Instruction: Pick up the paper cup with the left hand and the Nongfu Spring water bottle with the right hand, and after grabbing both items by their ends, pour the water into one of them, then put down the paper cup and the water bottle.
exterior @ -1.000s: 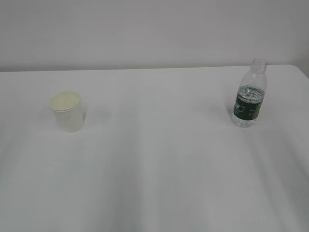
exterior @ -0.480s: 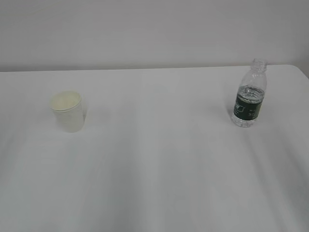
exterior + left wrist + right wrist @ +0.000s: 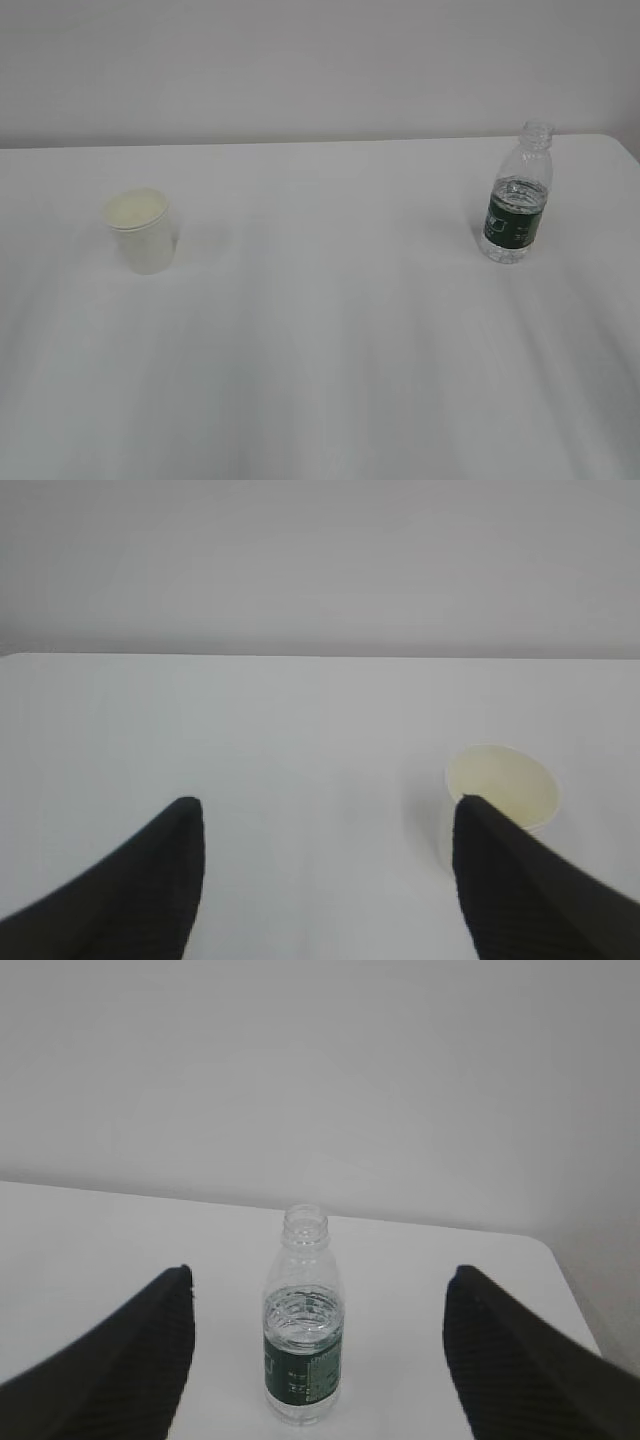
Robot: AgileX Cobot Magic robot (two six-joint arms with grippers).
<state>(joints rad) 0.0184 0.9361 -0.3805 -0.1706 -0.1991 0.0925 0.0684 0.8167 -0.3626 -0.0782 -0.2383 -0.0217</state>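
The white paper cup (image 3: 141,231) stands upright on the left of the table, cream inside, nothing in it that I can see. The uncapped Nongfu Spring water bottle (image 3: 518,196) stands upright at the right with water (image 3: 520,192) up to about its green label. Neither arm shows in the exterior view. In the left wrist view my left gripper (image 3: 325,810) is open; the cup (image 3: 500,785) sits ahead, partly behind the right finger (image 3: 510,880). In the right wrist view my right gripper (image 3: 315,1280) is open, and the bottle (image 3: 303,1335) stands ahead between the fingers, untouched.
A white table (image 3: 330,340) runs back to a plain grey wall. Its far right corner (image 3: 545,1250) and right edge lie a little beyond the bottle.
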